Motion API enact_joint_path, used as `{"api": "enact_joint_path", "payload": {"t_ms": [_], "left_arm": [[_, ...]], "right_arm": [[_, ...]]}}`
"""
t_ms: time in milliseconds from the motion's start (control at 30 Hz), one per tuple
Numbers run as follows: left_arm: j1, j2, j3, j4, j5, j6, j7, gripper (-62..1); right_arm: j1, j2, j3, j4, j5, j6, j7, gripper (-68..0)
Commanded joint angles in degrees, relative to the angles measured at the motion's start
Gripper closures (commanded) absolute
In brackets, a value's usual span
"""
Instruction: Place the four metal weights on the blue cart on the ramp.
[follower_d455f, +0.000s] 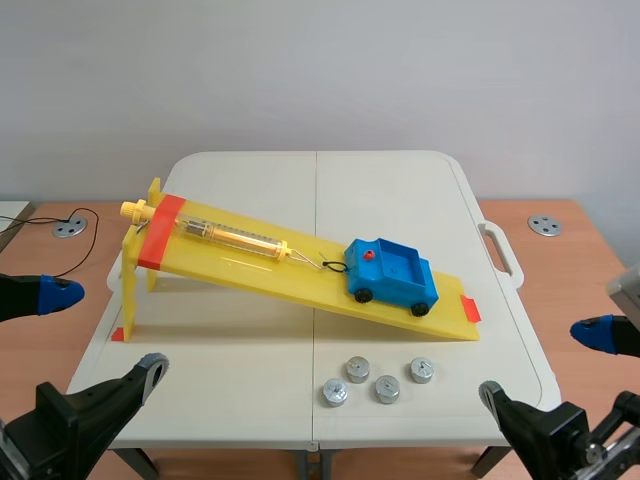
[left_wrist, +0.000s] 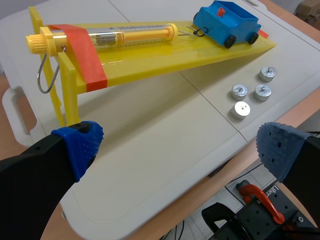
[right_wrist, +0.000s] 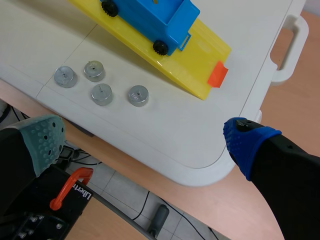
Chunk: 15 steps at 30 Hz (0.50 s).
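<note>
— Where do the grippers stand?
— Both are raised at the near edge of the white table (follower_d455f: 250, 360). The left gripper (left_wrist: 180, 150) has its fingers spread wide with nothing between them; the right gripper (right_wrist: 145, 142) is the same, wide apart and holding nothing.
— And the weights?
— The four metal weights (follower_d455f: 386, 389) lie in a loose cluster on the table, close to its near edge, ahead of the right gripper and well apart from both. None of them touches the cart.
— Where is the cart?
— Just beyond the weights, the blue cart (follower_d455f: 392, 271) stands on its black wheels on the lower part of the yellow ramp (follower_d455f: 240, 268), with a small red knob (follower_d455f: 368, 257) at its uphill end.
— Farther up?
— A clear tube (follower_d455f: 232, 237) lies along the ramp's upper half, and a thin wire (follower_d455f: 318, 260) from its end reaches the cart's uphill end.
</note>
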<state>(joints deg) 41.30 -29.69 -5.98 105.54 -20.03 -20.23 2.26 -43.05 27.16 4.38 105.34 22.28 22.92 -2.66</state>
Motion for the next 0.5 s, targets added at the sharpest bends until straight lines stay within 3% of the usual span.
{"api": "enact_joint_path", "payload": {"t_ms": [0, 467], "left_arm": [[1.4, -0.8, -1.0, 4.4, -4.8, -1.0, -8.7, -62.3], [1.4, -0.8, -1.0, 4.3, -4.3, -0.9, -8.7, -62.3]], "right_arm": [[1.2, 2.7, 2.4, 4.9, 2.3, -0.6, 6.5, -66.1], [1.2, 2.7, 2.4, 4.9, 2.3, -0.6, 6.5, -66.1]]}}
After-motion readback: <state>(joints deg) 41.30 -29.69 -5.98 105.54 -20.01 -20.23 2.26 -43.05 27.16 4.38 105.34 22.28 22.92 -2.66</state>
